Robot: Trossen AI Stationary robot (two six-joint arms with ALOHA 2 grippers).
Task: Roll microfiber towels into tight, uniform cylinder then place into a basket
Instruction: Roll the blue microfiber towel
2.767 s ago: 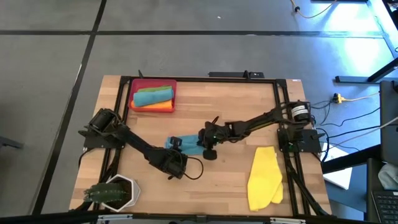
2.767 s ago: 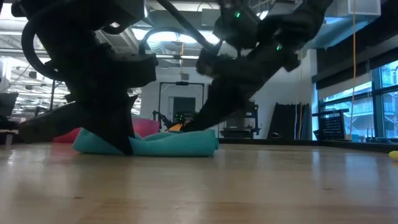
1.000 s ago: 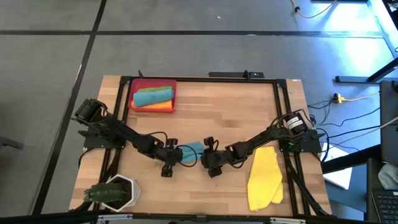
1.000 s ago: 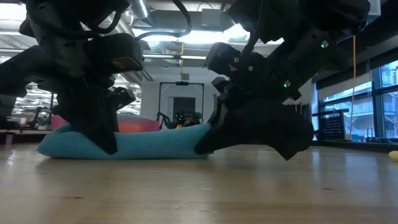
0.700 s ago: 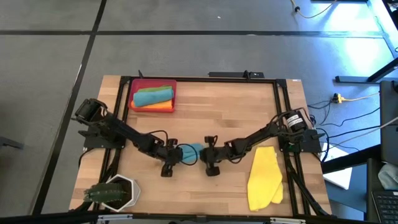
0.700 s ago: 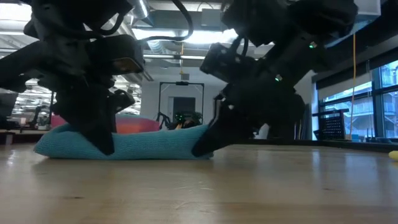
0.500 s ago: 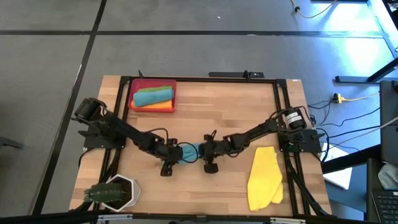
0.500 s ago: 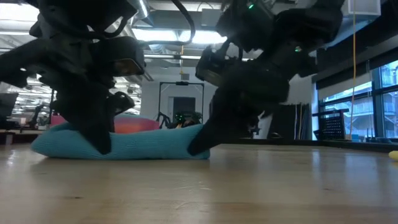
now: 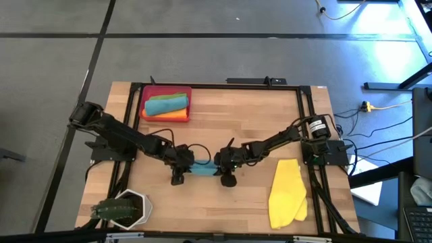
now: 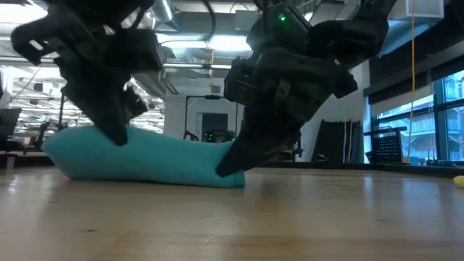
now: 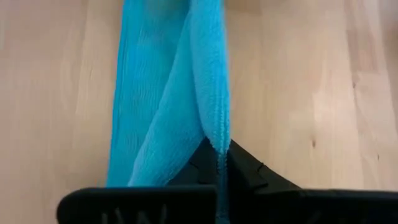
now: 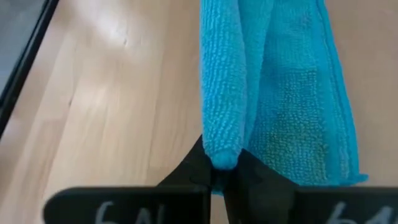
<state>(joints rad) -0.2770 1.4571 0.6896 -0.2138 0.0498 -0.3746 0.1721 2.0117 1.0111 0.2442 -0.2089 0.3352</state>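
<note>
A teal-blue microfiber towel, rolled into a thick band, stretches between my two grippers at mid-table, and the low view shows it as a fat roll. My left gripper is shut on its left end and my right gripper is shut on its right end. The red basket at the far left holds a rolled teal towel on green and orange ones. A yellow towel lies flat at the near right. My left gripper pinches a folded edge at the towel's left end between its two fingers. It comes slanting down from the table's left, along the roll. That end sits slightly raised in the low view. My right gripper pinches a rolled fold at the towel's right end between its two fingers, slanting down from the table's right, along the roll. This end lies low at the table top.
A white hexagonal pot with a plant stands at the near left corner. A black frame runs around the table's edges. Bare wood lies between the towel and the basket.
My right gripper has rolled its wrist and shifted toward the table's near edge, staying on the towel's right end. My left gripper has risen and drawn slightly left. The towel between them now shows narrower from above and thicker in the low view, its left end raised.
</note>
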